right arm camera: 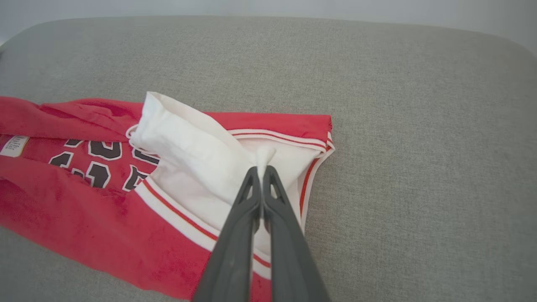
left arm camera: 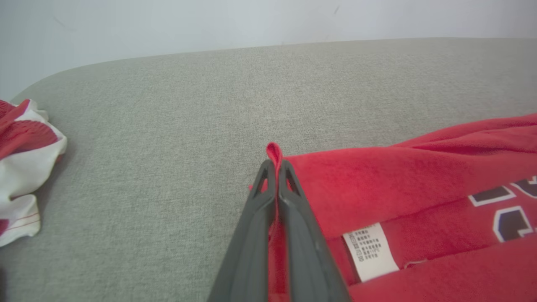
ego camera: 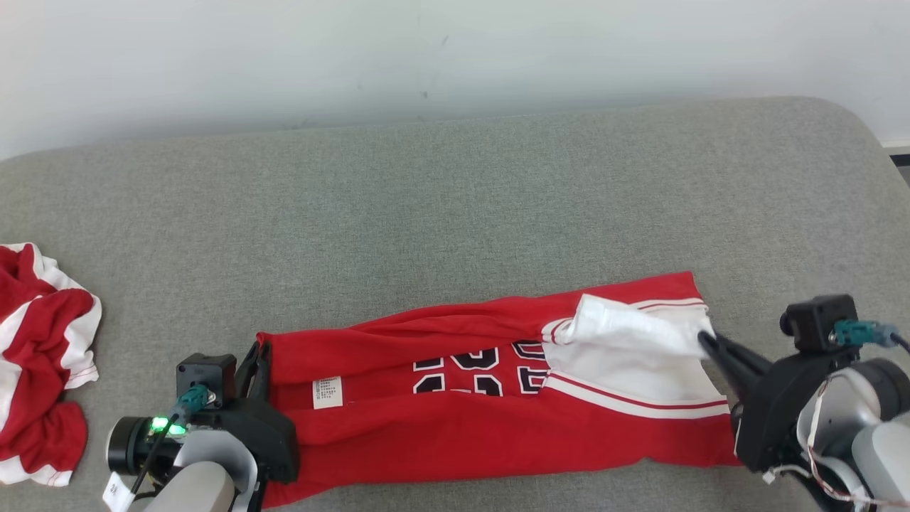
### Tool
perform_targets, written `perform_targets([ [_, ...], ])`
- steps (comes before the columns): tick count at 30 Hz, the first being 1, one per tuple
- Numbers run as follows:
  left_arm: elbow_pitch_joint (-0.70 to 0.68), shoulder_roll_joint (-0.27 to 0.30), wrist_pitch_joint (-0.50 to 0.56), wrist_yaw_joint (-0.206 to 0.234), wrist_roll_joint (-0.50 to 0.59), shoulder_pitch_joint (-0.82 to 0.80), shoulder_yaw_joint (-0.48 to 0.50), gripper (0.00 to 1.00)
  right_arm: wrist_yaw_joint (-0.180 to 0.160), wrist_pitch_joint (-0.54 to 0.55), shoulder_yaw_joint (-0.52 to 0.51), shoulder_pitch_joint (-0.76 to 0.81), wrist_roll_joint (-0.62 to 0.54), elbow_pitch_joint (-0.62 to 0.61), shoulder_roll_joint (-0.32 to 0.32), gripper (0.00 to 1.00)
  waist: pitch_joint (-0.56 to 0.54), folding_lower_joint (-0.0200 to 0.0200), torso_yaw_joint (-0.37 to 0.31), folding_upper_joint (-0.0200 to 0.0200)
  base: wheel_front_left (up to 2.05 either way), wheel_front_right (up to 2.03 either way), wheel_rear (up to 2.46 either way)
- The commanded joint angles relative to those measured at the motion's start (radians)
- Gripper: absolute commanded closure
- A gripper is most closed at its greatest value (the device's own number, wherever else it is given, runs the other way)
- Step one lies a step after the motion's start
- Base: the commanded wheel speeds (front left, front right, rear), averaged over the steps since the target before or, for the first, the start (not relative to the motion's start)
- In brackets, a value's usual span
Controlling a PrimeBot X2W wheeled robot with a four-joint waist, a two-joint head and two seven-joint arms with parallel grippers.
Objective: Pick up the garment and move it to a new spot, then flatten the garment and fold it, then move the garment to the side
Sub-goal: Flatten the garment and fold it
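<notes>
The garment [ego camera: 455, 405] is a red jersey with dark numerals, white trim and a white label, stretched sideways across the near part of the grey cushion [ego camera: 455, 206]. My left gripper [ego camera: 257, 359] is shut on its left red edge, and a pinch of red cloth sticks up past the fingertips [left arm camera: 275, 164] in the left wrist view. My right gripper [ego camera: 705, 340] is shut on a white fold at the garment's right end, shown pinched between the dark fingers [right arm camera: 262, 173] in the right wrist view. A white sleeve panel [right arm camera: 188, 147] lies folded over the red body [right arm camera: 84, 209].
A second red and white garment [ego camera: 39, 355] lies crumpled at the cushion's left edge, also in the left wrist view [left arm camera: 25, 163]. A pale wall [ego camera: 455, 50] stands behind the cushion. Bare grey fabric stretches behind the jersey and to the right [right arm camera: 419, 167].
</notes>
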Motion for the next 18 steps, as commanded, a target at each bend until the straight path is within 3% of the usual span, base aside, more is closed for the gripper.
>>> perform_targets([
  [1,0.006,0.004,-0.004,0.000,-0.004,0.015,0.000,1.00,-0.003,0.017,-0.011,0.027,-0.010,-0.018,0.011,1.00,0.000,0.0003,-0.001,0.0001,0.00,0.00,0.00],
  [3,0.009,0.002,-0.008,0.000,-0.007,0.021,0.002,1.00,-0.003,0.053,-0.026,0.059,-0.023,-0.055,0.021,1.00,-0.002,0.0003,-0.001,0.0001,0.00,0.00,0.00],
  [4,0.010,0.000,-0.011,0.001,-0.009,0.025,0.002,0.74,-0.003,0.072,-0.032,0.076,-0.028,-0.071,0.025,1.00,-0.003,0.0003,0.000,0.0001,0.00,0.00,0.00],
  [5,0.011,-0.002,-0.012,0.002,-0.010,0.029,0.003,0.33,-0.003,0.088,-0.040,0.093,-0.036,-0.085,0.030,1.00,-0.006,0.0003,0.001,0.0001,0.00,0.00,0.00],
  [6,0.013,-0.003,-0.013,0.004,-0.013,0.033,0.005,0.00,-0.003,0.104,-0.048,0.107,-0.044,-0.098,0.034,1.00,-0.008,0.0003,0.001,0.0001,0.00,0.00,0.00],
  [9,0.012,-0.007,-0.022,0.007,-0.016,0.043,0.014,0.00,-0.003,0.158,-0.048,0.152,-0.074,-0.124,0.032,1.00,-0.016,0.0003,0.005,0.0001,0.00,0.00,0.00],
  [10,0.009,-0.012,-0.025,0.009,-0.024,0.052,0.021,0.00,-0.003,0.170,-0.050,0.163,-0.083,-0.129,0.034,0.85,-0.020,0.0003,0.006,0.0001,0.00,0.00,0.00],
  [11,0.005,-0.015,-0.030,0.009,-0.027,0.060,0.029,0.00,-0.003,0.186,-0.048,0.175,-0.091,-0.132,0.034,0.43,-0.024,0.0003,0.007,0.0001,0.00,0.00,0.00],
  [12,-0.001,-0.018,-0.032,0.010,-0.034,0.069,0.040,0.00,-0.003,0.206,-0.044,0.190,-0.099,-0.132,0.034,0.31,-0.029,0.0003,0.007,0.0001,0.00,0.00,0.00],
  [13,-0.012,-0.020,-0.034,0.007,-0.040,0.078,0.052,0.00,-0.003,0.221,-0.045,0.202,-0.105,-0.134,0.037,0.00,-0.033,0.0003,0.007,0.0001,0.00,0.00,0.00],
  [18,-0.158,-0.038,-0.038,-0.002,-0.013,0.169,0.176,0.00,-0.003,0.243,-0.061,0.251,-0.123,-0.153,0.064,0.00,-0.064,0.0003,0.010,0.0001,0.00,0.00,0.00],
])
